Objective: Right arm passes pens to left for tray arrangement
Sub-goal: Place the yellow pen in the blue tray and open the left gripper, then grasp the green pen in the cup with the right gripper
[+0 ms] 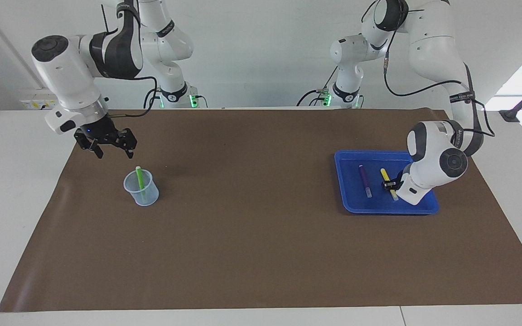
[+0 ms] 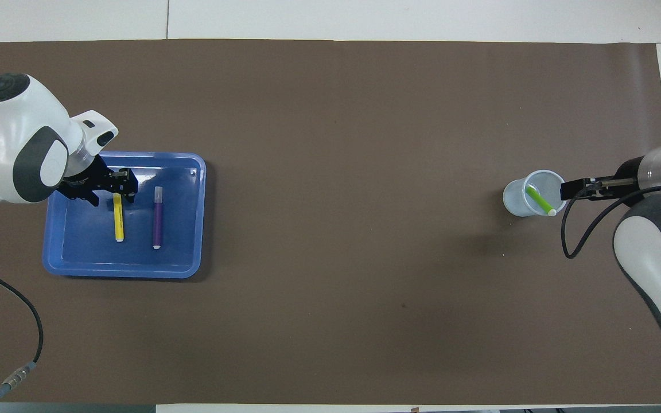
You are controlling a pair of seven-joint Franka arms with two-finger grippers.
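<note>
Left end effector (image 1: 390, 184) low in the blue tray (image 1: 349, 199) at frame right, fingers apart astride the yellow pen (image 1: 385, 175) lying beside the purple pen (image 1: 364, 179); right end effector (image 1: 111, 148) wide above the cup (image 1: 141, 188) holding the green pen (image 1: 139, 177), upper left.

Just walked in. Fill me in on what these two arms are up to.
Pens are being moved from a clear cup into a blue tray. The purple pen and yellow pen already lie side by side in the tray. The left gripper is low over the yellow pen's end, jaws apart around it. The right gripper hangs open beside the cup, where the green pen stands.
</note>
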